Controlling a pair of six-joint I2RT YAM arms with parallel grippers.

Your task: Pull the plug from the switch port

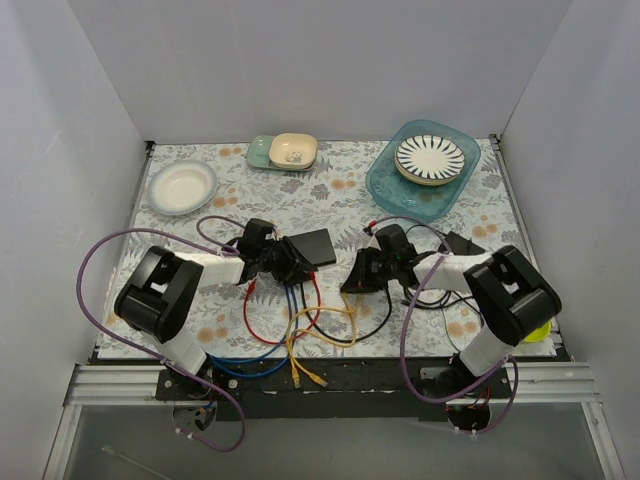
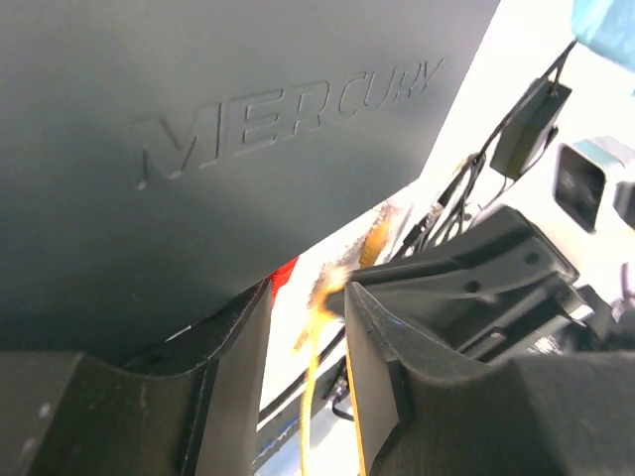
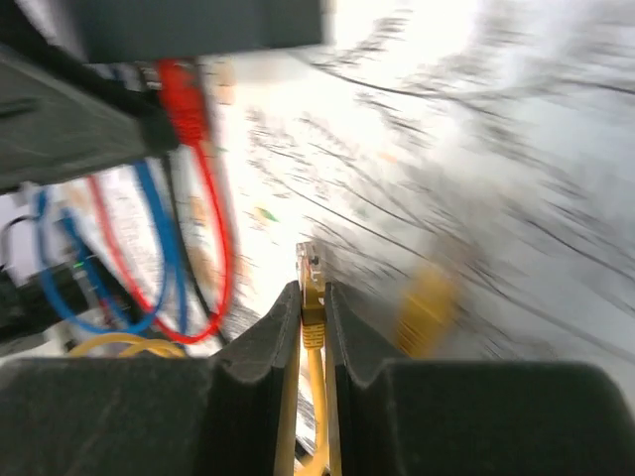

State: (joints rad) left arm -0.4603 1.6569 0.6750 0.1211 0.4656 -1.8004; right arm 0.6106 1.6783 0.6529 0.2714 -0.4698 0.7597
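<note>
A: Two grippers seen: right gripper (image 3: 312,295) clamped on the yellow plug (image 3: 311,268), left gripper (image 2: 309,302) spread by the switch (image 1: 318,246), halfway between left and right edges. Plug out?
B: Looks freed. A straight pull toward the front edge is advised.

Your left arm (image 1: 160,292) and right arm (image 1: 515,290) are the same build: chunky black joint housings with white link sections in between. Each one trails a purple cable (image 1: 82,270), and both are bolted to a black base plate (image 1: 360,378). Left gripper (image 2: 308,297) and right gripper (image 3: 313,297) both have matte black moulded fingers (image 2: 233,377) with angular, stepped inner faces.
</note>
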